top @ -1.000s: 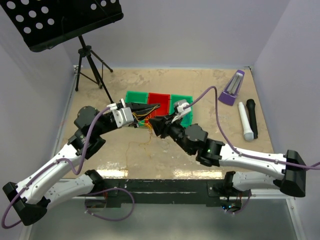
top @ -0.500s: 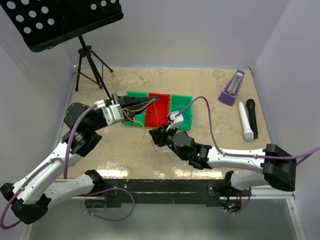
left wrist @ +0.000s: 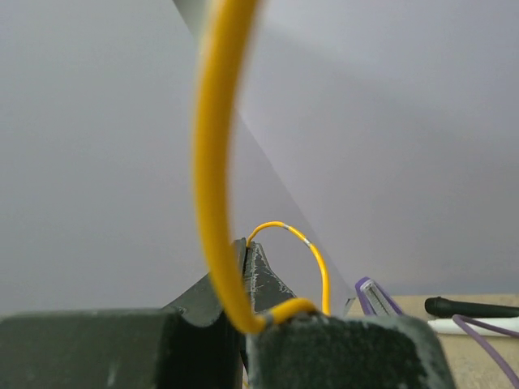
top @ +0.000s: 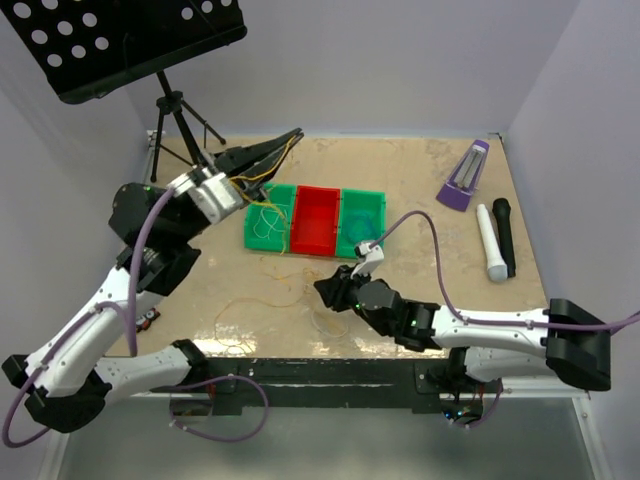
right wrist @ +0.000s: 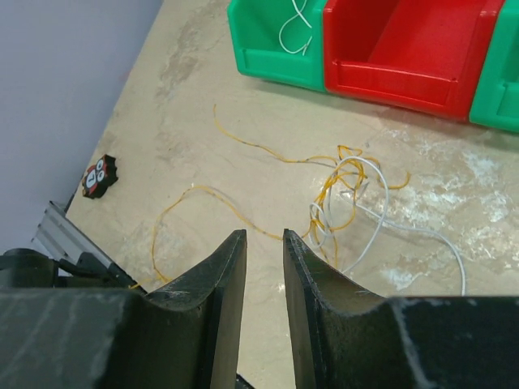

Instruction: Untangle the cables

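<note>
The left fingers [left wrist: 261,284], held high above the desk [right wrist: 203,105], are pressed together on a thin yellow cable [left wrist: 212,203], which arches out of their tips and curls back past them. The right fingers [right wrist: 229,275] hang low over the desk with a narrow gap between them and nothing in it. Just ahead of them, a little to their right, lies the knot [right wrist: 345,190]. There, yellow loops are wound through a white cable [right wrist: 409,231]. Both cables are thread-thin and limp, and one yellow strand trails across the desk right before the fingertips. Beyond the knot stand a green bin [right wrist: 268,65], holding a small white loop, and a red bin [right wrist: 389,73]. To do this step well, I judge that the left pull should be slow and steady. Meanwhile the right fingers should pin the white cable beside the knot, so the yellow loops slide free rather than tighten.
</note>
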Robot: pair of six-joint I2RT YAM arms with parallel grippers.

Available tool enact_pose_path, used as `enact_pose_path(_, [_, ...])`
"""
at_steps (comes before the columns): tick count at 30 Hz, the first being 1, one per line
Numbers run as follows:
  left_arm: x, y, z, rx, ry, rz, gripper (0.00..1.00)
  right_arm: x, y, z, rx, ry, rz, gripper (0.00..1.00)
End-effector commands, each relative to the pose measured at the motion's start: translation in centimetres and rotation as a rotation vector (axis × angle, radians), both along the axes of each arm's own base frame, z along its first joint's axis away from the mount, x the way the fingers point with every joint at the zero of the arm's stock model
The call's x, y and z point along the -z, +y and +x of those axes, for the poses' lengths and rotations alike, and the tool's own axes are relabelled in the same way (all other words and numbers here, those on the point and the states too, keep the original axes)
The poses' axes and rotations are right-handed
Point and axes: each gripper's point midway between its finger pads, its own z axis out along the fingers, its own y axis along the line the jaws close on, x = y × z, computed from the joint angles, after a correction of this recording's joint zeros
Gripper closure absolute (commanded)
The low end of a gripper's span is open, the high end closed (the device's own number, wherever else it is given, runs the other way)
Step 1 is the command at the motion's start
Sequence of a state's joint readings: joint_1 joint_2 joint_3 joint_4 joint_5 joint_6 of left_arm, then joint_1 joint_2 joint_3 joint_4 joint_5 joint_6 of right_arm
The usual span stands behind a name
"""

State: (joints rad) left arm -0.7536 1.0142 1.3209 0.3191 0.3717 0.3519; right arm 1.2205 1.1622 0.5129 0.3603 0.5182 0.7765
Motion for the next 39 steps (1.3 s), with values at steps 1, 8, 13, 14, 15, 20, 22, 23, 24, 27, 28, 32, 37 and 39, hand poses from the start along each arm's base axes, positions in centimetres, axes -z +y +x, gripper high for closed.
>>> enact_pose_path(1, [2.8,-1.6,4.3,-0.1,0.095,0.076,1.0,-1.1,-1.4,-0.4,0.046,0.017,0.066,0.7])
enact_pose_path(8, [11.7,-4.7,11.4,-0.226,0.299,0.209,1.0,-4.5,-4.1,-2.0,0.076,0.012,0.192,0.73])
enact_pose_path(13, [17.5,-4.1,17.0,-0.288,0.474,0.246,1.0,-7.1,-6.6,-2.2,0.126,0.006,0.263,0.73])
enact_pose_path(14, [18.4,-4.0,17.7,-0.293,0.492,0.257,1.0,-7.8,-7.0,-2.2,0.135,0.0,0.274,0.73])
enact_pose_path(15, [19.8,-4.2,18.2,-0.3,0.506,0.287,1.0,-8.4,-7.5,-2.1,0.145,-0.009,0.281,0.73])
enact_pose_path(20, [25.9,-4.8,20.1,-0.337,0.534,0.416,1.0,-11.7,-8.7,-1.5,0.188,-0.062,0.29,0.72])
enact_pose_path(22, [27.8,-4.7,21.2,-0.348,0.584,0.426,1.0,-12.7,-8.9,-1.2,0.202,-0.083,0.287,0.71])
enact_pose_path(23, [28.1,-4.8,21.5,-0.32,0.609,0.412,1.0,-13.3,-9.0,-1.1,0.207,-0.09,0.291,0.71])
enact_pose_path(24, [28.2,-4.7,21.8,-0.29,0.632,0.389,1.0,-13.7,-9.1,-1.0,0.214,-0.094,0.295,0.71])
enact_pose_path(27, [27.6,-5.4,22.0,-0.207,0.65,0.335,1.0,-13.6,-9.3,-0.9,0.221,-0.109,0.262,0.71])
enact_pose_path(28, [27.2,-5.7,22.0,-0.184,0.644,0.332,1.0,-13.6,-9.3,-0.8,0.225,-0.11,0.257,0.71])
enact_pose_path(32, [24.8,-6.8,21.9,-0.125,0.617,0.303,1.0,-14.2,-9.2,-0.7,0.224,-0.126,0.252,0.67])
enact_pose_path(37, [22.5,-7.2,22.7,-0.135,0.556,0.278,1.0,-16.5,-8.7,-0.5,0.216,-0.17,0.265,0.59])
enact_pose_path(39, [20.6,-7.4,23.2,-0.133,0.533,0.248,1.0,-17.0,-8.5,-0.4,0.216,-0.178,0.258,0.59])
